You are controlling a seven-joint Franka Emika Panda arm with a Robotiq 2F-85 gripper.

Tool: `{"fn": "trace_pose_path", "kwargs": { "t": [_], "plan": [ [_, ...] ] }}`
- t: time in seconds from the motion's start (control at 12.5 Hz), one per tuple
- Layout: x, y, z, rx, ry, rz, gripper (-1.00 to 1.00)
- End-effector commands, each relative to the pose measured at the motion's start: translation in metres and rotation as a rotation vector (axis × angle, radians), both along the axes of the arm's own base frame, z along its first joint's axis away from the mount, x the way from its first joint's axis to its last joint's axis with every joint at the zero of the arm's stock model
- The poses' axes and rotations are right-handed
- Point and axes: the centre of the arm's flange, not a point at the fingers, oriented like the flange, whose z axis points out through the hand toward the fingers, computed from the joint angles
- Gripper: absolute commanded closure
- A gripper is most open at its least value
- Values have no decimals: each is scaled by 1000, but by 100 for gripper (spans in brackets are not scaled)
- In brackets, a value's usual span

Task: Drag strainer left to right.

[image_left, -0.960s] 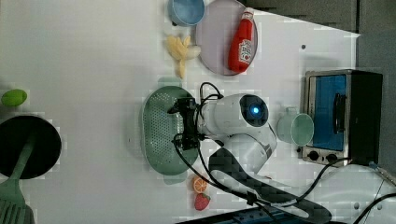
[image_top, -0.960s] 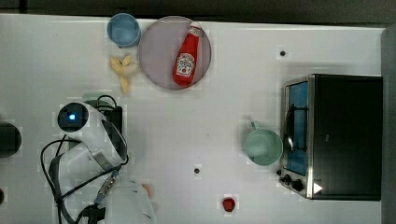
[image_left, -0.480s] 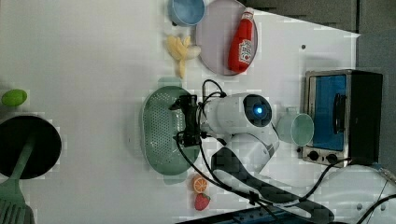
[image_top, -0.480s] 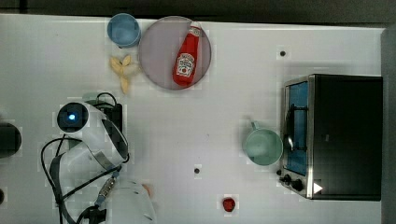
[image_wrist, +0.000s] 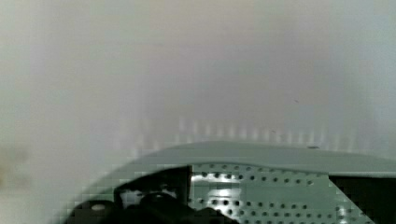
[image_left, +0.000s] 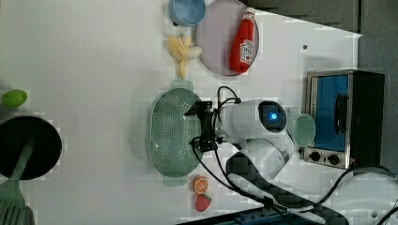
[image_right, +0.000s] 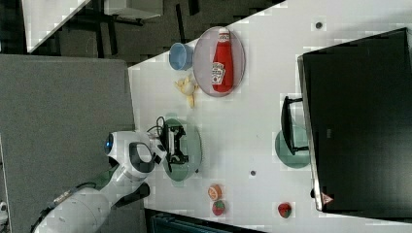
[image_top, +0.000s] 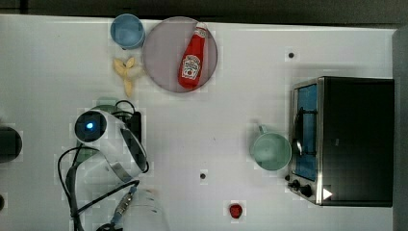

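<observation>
The strainer [image_left: 171, 133] looks like pale green plastic, smooth with a slight sheen, its bottom perforated. The tabletop [image_top: 240, 120] is smooth, matt white. The ketchup bottle [image_top: 191, 60] is glossy red plastic; the toaster oven [image_top: 346, 139] has brushed-metal trim.

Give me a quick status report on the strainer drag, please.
Gripper open, over the strainer's rim. Strainer not gripped, lying beside the banana. Mug and toaster oven stand toward the top view's right.
</observation>
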Motion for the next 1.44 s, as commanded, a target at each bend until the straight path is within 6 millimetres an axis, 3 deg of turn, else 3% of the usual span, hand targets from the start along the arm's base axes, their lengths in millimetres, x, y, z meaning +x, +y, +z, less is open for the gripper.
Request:
{"fn": "trace_pose_path", "kwargs": {
  "t": [0.08, 0.48, 0.96, 1.44],
  "plan": [
    [17, -47, 15, -15, -19, -14, -100],
    [19, -91, 14, -34, -10, -30, -100],
    [28, -157, 17, -52, -12, 3, -100],
    [27, -205, 13, -70, -10, 27, -100]
  ]
}}
